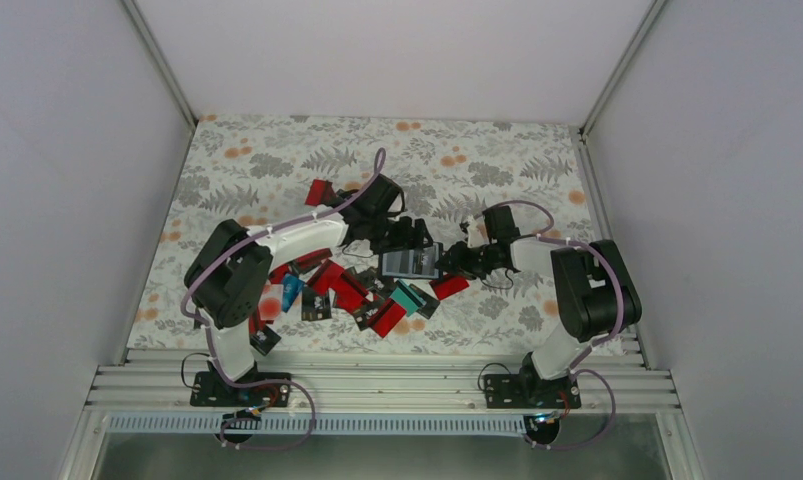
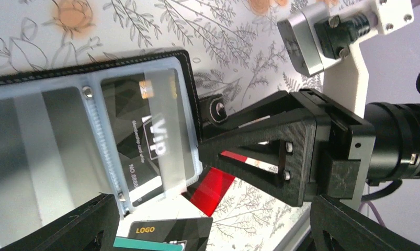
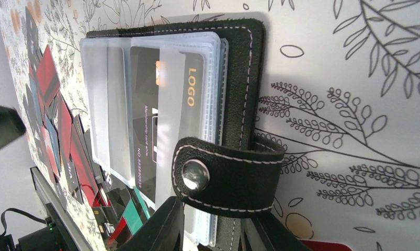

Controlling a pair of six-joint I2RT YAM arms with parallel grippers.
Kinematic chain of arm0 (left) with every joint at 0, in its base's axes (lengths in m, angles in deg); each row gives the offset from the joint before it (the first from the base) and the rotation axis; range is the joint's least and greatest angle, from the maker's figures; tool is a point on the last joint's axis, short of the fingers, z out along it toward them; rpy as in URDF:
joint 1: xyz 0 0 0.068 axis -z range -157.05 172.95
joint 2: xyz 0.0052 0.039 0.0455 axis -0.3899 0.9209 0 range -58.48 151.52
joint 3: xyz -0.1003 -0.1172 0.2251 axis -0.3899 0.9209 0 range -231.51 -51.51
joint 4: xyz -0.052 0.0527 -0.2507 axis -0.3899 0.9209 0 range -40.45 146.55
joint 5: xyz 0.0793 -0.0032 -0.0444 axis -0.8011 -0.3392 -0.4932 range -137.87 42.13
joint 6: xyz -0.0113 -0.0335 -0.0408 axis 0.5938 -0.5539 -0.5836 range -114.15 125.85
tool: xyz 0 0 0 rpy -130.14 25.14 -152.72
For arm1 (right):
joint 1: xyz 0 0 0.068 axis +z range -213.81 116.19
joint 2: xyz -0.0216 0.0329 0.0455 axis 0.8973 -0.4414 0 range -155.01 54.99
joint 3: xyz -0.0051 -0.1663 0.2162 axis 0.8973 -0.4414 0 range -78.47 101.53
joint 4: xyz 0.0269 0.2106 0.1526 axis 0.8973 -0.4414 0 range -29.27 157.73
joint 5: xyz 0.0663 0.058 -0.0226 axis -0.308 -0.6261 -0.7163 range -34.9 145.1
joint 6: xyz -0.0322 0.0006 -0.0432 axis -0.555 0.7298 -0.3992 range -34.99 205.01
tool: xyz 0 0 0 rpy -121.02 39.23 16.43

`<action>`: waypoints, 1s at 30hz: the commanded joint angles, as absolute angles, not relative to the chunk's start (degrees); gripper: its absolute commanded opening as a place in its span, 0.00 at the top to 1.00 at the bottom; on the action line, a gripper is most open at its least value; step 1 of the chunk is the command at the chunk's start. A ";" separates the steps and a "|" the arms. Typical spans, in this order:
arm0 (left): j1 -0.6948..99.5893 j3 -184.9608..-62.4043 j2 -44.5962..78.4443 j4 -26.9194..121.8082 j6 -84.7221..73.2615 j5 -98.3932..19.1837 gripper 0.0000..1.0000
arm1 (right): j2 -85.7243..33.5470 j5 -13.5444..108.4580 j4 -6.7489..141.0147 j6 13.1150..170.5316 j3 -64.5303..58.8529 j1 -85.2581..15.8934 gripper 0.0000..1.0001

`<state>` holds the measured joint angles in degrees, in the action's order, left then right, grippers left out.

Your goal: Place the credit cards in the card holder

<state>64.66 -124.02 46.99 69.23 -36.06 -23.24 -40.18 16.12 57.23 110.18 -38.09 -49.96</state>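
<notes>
The card holder [image 1: 409, 263] lies open on the floral cloth, its clear sleeves up and a black card [image 3: 171, 89] inside one sleeve. My right gripper [image 3: 213, 232] is closing on the holder's edge [image 3: 239, 78] beside the snap strap [image 3: 228, 175]. My left gripper [image 2: 213, 232] is open, jaws wide apart, just above the holder's sleeves [image 2: 66, 130]. One right finger [image 2: 260, 146] shows against the holder's edge. Loose credit cards [image 1: 337, 290], mostly red and black, lie left of and in front of the holder.
A lone red card [image 1: 320, 190] lies farther back. A red card [image 1: 449, 287] and a teal card [image 1: 409, 297] lie close in front of the holder. A black LOGO card [image 2: 166, 230] and a red card [image 2: 213, 188] lie near the right gripper. White walls enclose the table.
</notes>
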 commanded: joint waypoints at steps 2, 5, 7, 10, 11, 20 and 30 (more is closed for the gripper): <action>64.77 -126.22 45.65 79.50 -32.66 -36.17 0.09 | -40.72 16.30 54.97 109.01 -37.28 -49.69 0.71; 64.77 -125.24 46.69 82.14 -32.63 -39.12 0.12 | -38.06 17.46 53.71 108.93 -36.31 -49.69 0.71; 64.74 -123.43 47.08 81.64 -33.16 -38.92 0.15 | -37.83 18.46 52.76 108.76 -35.32 -49.69 0.71; 64.77 -122.53 48.04 81.31 -33.40 -39.91 0.15 | -38.26 19.93 51.66 108.43 -34.40 -49.71 0.71; 64.78 -122.63 48.37 81.18 -33.14 -40.63 0.15 | -38.53 20.28 51.45 108.33 -34.13 -49.74 0.71; 63.30 -123.26 55.33 75.90 -32.12 -33.51 0.07 | -43.43 23.38 49.59 108.16 -29.83 -49.51 0.79; 63.35 -117.08 53.37 58.65 -37.61 -22.13 0.08 | -49.40 31.25 46.71 107.86 -26.89 -46.48 0.96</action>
